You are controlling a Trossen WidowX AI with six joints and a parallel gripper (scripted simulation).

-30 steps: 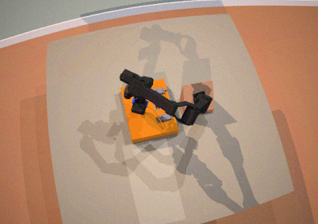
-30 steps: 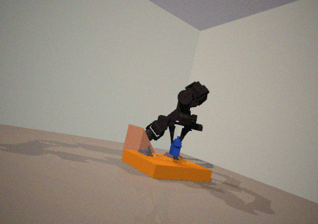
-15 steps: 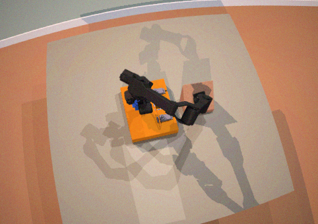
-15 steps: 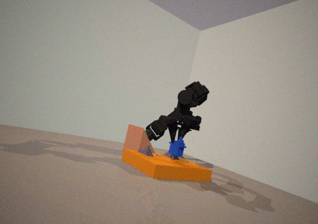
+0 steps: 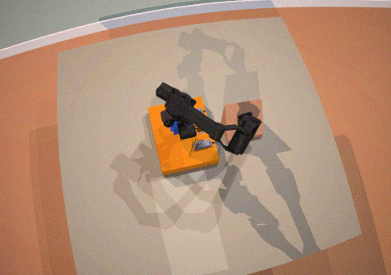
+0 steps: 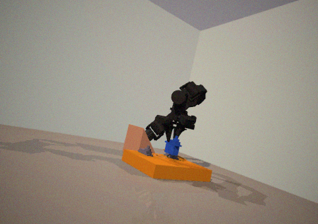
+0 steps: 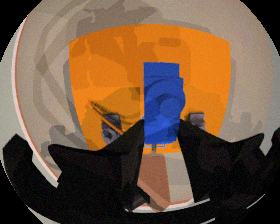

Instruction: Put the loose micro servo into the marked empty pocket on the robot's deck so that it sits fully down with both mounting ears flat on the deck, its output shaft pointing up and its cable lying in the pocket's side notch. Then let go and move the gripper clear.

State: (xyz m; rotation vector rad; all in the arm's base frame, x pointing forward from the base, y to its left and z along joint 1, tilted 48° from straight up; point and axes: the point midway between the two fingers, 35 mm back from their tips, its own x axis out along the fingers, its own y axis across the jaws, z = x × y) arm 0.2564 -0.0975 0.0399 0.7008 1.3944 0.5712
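Note:
My gripper (image 5: 178, 130) (image 6: 173, 139) (image 7: 160, 123) is shut on the blue micro servo (image 5: 174, 127) (image 6: 172, 147) (image 7: 163, 99). It holds the servo upright and low over the orange deck (image 5: 182, 161) (image 6: 171, 172) (image 7: 207, 63). In the exterior view the servo's lower end reaches down to a dark spot on the deck top. I cannot tell whether it is inside the pocket. The arm hides the pocket in the top view. The servo's ears and cable are too small to make out.
A grey servo-like part (image 5: 203, 144) (image 6: 146, 150) (image 7: 112, 127) sits on the deck near the arm's side. A tan block (image 5: 248, 106) (image 6: 133, 137) under the arm's base stands right beside the deck. The deck lies on a pale mat (image 5: 101, 103).

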